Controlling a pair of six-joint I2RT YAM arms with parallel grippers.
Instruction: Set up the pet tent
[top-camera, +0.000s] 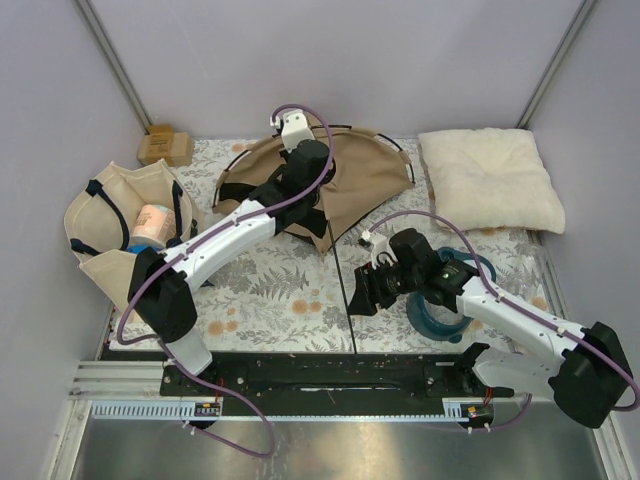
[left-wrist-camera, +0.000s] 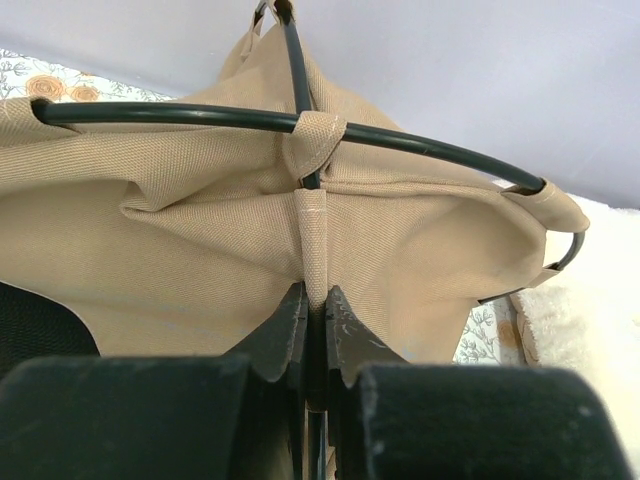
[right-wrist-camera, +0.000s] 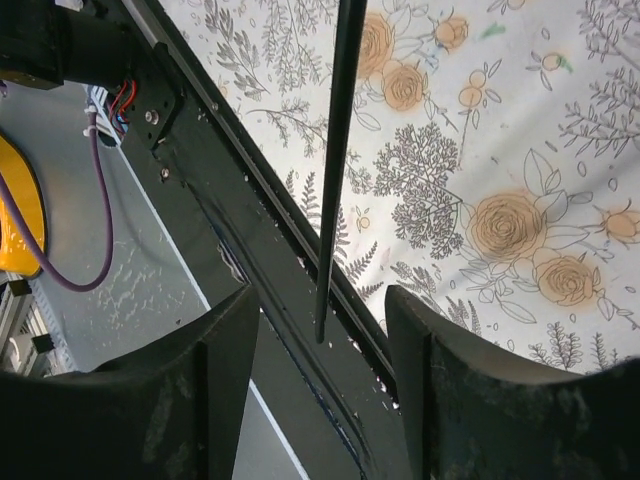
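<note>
Pet tent (top-camera: 350, 180), tan canvas pinched in left gripper (left-wrist-camera: 312, 330), thin pole (right-wrist-camera: 335, 150) between parted jaws of right gripper (right-wrist-camera: 322, 305), fluffy pillow (top-camera: 490, 180) two o'clock

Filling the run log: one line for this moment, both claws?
left claw: shut on pet tent seam | right claw: open, straddling loose pole | step: pole not yet gripped

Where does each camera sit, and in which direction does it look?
Top view: high behind the robot, looking down on the table, tent, pillow and bag; left arm and right arm show.
Left wrist: on the left arm, looking along the left tool, shut on the tent's seam.
Right wrist: on the right arm, looking down through the open right tool at a thin pole and the table.
Shared: top and right wrist views both show the pole.
</note>
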